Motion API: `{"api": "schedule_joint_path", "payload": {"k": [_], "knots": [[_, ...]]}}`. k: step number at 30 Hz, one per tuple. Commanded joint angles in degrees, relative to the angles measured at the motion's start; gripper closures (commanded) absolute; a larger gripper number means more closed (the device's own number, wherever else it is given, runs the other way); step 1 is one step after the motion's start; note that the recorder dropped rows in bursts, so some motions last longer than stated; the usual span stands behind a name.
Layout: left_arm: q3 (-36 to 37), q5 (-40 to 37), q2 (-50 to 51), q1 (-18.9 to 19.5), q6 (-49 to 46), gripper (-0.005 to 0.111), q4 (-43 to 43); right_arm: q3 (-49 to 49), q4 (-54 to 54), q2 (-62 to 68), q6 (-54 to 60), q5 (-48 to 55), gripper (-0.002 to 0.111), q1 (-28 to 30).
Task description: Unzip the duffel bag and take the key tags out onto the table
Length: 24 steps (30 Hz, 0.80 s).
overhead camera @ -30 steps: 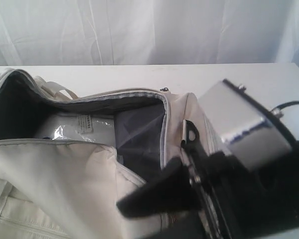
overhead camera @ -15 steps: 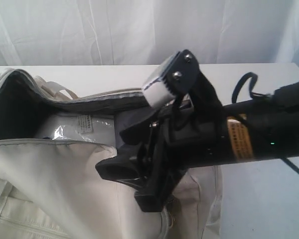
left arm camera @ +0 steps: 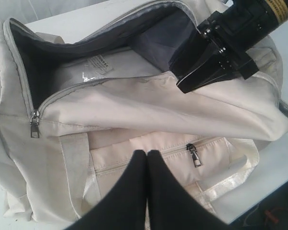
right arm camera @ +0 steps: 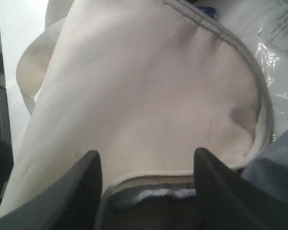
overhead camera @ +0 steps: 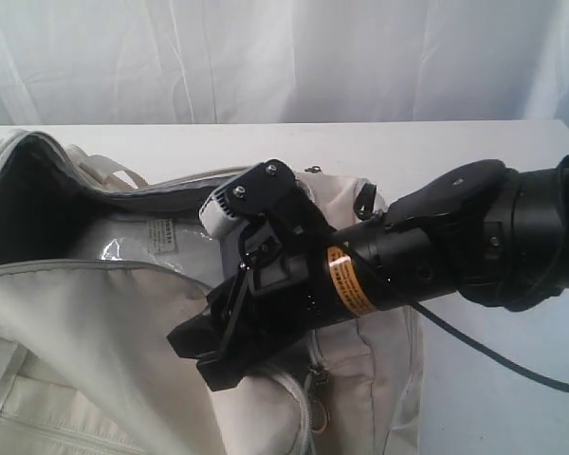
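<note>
The duffel bag (overhead camera: 95,341) lies unzipped on the white table (overhead camera: 474,152), at 8 o'clock; the right claw (overhead camera: 204,353), fingers apart, sits over its open edge near 7 o'clock; the left claw (left arm camera: 146,160) is squeezed together, empty.

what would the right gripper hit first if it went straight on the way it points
Probably the top flap of the large cream fabric duffel bag: its zipper edge lies between the jaws of the open right gripper.
</note>
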<state>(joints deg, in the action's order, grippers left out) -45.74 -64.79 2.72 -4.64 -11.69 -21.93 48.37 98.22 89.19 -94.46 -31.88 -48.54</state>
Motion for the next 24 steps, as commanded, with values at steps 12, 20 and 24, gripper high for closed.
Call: {"api": "schedule_joint_path", "payload": {"k": [12, 20, 24], "knots": [[0.3, -5.18, -0.36, -0.08, -0.22, 0.107, -0.15, 0.23, 1.73, -6.83, -2.66, 5.24, 0.053, -0.06], [0.3, -5.18, -0.36, -0.08, -0.22, 0.107, -0.15, 4.09, 1.73, -4.47, 0.26, 6.46, 0.053, -0.06], [0.3, -5.18, -0.36, -0.08, -0.22, 0.107, -0.15, 9.06, 1.73, -0.2, 0.51, 6.96, 0.053, -0.06]]}}
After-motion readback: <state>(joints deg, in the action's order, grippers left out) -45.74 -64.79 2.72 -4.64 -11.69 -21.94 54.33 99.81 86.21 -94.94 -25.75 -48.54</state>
